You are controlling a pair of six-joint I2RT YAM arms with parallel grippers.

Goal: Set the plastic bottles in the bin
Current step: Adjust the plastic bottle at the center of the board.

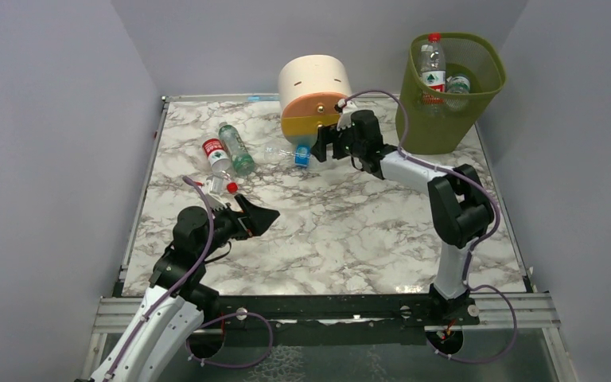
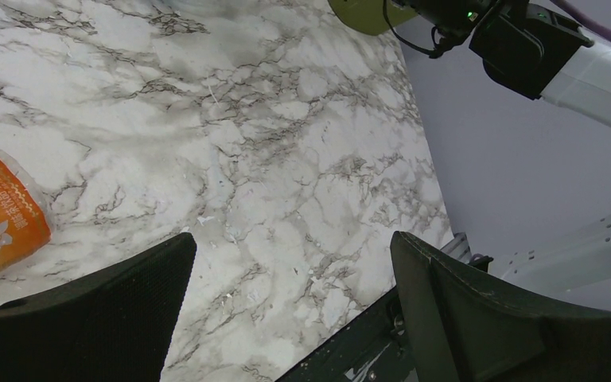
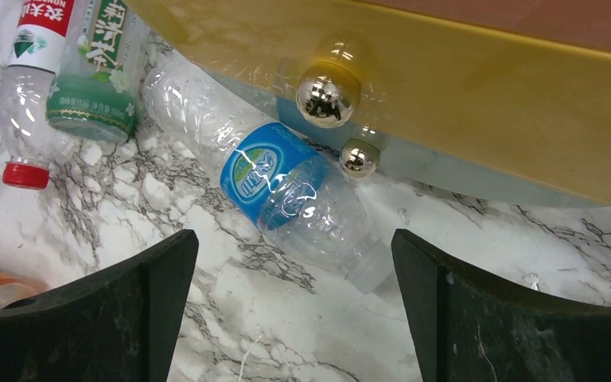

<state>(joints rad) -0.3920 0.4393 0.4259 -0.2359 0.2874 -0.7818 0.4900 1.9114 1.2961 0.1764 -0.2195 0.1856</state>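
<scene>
Two bottles (image 1: 433, 70) in bin (image 1: 445, 131) overhead, right wrist shows blue-label bottle (image 3: 274, 181)

Built alike on both sides: white shells over the long links, chunky black housings at the joints. On the left arm (image 1: 156, 325), a white lower link topped by a stack of black joints (image 1: 193, 232). On the right arm (image 1: 410, 169), a slim white link between a black elbow block (image 1: 461, 208) and a black wrist, bolted to a black base (image 1: 449, 305). Thin purple left cable (image 1: 209, 227) running along the joints, a matching right cable (image 1: 382, 91) looped over the wrist. Left gripper (image 1: 270, 215) and right gripper (image 1: 326, 153) black throughout, with broad, matt, finely grained fingers (image 3: 103, 318), rounded at the corners. Small green light (image 2: 468, 14) on the right wrist housing.
</scene>
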